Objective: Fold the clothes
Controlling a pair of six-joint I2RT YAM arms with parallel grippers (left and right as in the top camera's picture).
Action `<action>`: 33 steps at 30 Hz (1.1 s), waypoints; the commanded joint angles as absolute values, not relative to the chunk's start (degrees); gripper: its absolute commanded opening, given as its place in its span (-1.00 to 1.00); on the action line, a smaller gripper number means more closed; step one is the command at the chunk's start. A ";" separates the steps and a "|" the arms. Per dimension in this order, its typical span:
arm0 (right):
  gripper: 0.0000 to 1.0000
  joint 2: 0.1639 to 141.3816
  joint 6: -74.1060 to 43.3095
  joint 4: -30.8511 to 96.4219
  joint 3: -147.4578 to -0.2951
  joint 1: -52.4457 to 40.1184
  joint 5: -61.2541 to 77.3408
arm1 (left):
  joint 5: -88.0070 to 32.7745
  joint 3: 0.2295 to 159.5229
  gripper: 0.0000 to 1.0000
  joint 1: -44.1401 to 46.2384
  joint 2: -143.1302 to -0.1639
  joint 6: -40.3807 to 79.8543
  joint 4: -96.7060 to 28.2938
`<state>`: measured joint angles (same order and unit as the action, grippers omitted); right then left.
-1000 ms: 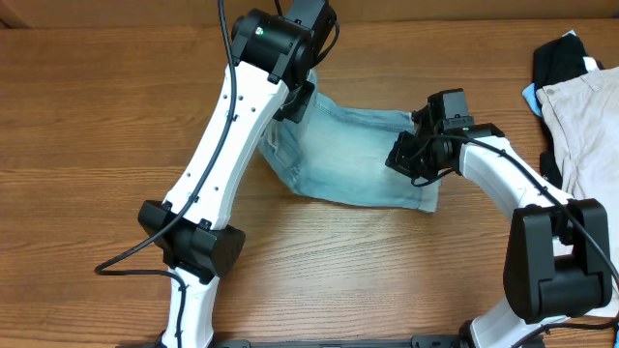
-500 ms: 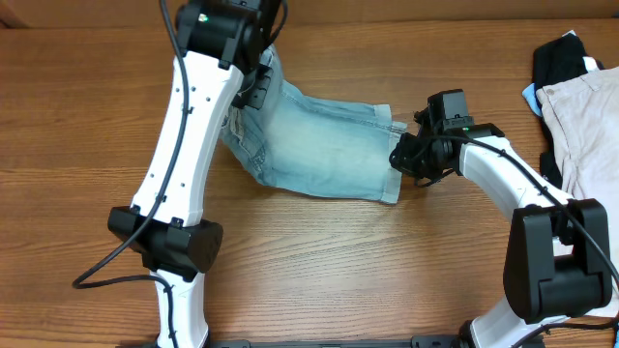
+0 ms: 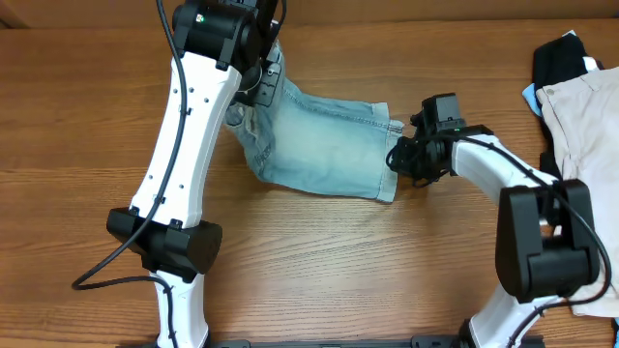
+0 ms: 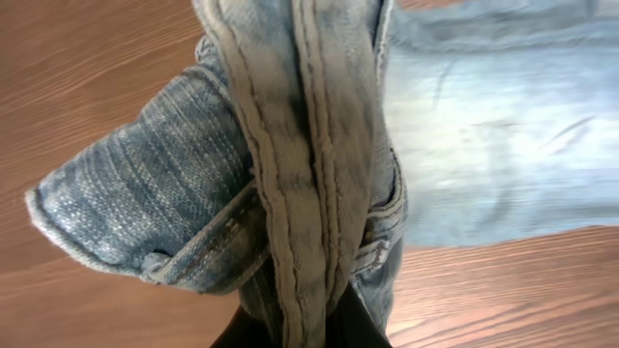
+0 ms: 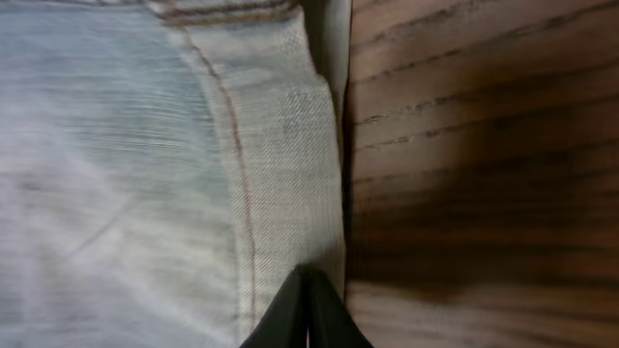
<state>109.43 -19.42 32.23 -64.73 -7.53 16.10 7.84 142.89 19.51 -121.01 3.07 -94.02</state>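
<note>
The light-blue jeans [image 3: 324, 145] lie folded on the wooden table, hem edge to the right. My left gripper [image 3: 263, 79] is at their far left end, shut on the bunched waistband [image 4: 309, 193] and lifting it; denim fills the left wrist view, and its jaws [image 4: 305, 333] show only as dark tips. My right gripper [image 3: 398, 158] is at the right hem. Its fingers [image 5: 308, 311] are pressed together, with their tips over the flat hem [image 5: 285, 145] right at the cloth's edge. No cloth shows between them.
A pile of other clothes lies at the right edge: a black garment [image 3: 561, 56] and a beige one [image 3: 583, 121] with a blue bit [image 3: 530, 94] beside it. Bare wooden table [image 3: 319, 261] surrounds the jeans.
My left gripper has carried the waistband to the left, dragging the jeans with it. Their right hem has slid left from under my right gripper, which has barely moved.
</note>
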 commanded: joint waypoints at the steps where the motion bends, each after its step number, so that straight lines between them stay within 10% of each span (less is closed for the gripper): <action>1: -0.92 112.55 -18.63 31.55 -64.07 -7.22 15.53 | 2.28 142.85 -0.92 20.47 -118.63 5.65 -91.77; 20: -0.92 116.18 -18.65 31.73 -64.07 -7.22 15.66 | -6.02 130.28 -0.88 33.82 -128.86 8.25 -75.48; 31: -0.92 113.12 -20.34 32.16 -64.47 -5.10 18.85 | -4.84 130.10 0.99 37.50 -137.16 9.23 -72.10; 33: -0.85 110.02 -21.32 32.21 -64.64 -3.53 19.55 | -3.55 130.72 1.00 36.58 -136.99 9.23 -72.18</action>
